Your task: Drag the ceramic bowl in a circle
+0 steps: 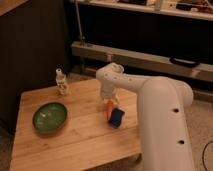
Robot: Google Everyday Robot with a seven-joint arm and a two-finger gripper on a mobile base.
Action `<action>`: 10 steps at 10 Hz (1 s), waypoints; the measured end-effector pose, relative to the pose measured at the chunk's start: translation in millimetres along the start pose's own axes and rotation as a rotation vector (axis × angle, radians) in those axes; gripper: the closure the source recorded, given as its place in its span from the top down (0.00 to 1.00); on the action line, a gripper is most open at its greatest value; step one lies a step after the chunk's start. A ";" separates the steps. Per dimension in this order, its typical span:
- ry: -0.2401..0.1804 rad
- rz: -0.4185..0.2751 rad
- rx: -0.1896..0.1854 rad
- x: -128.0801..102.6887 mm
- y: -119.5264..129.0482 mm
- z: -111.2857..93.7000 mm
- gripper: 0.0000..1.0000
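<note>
One white arm (160, 115) is reaching over one wooden table (75, 147). One ceramic bowl (50, 117) is sitting near its left edge, well apart from the one gripper (108, 102), which is hanging with jaws apart over one blue-and-orange object (115, 117). One small bottle (61, 82) is standing behind the bowl.

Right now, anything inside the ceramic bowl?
The ceramic bowl looks empty: only its glossy green interior with light glints, fully in view. The table patch beneath it is covered. The gripper hangs apart, further right in the camera view, by the blue-and-orange object.
</note>
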 end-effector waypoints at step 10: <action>0.007 -0.001 -0.008 -1.0 -0.1 -1.5 0.80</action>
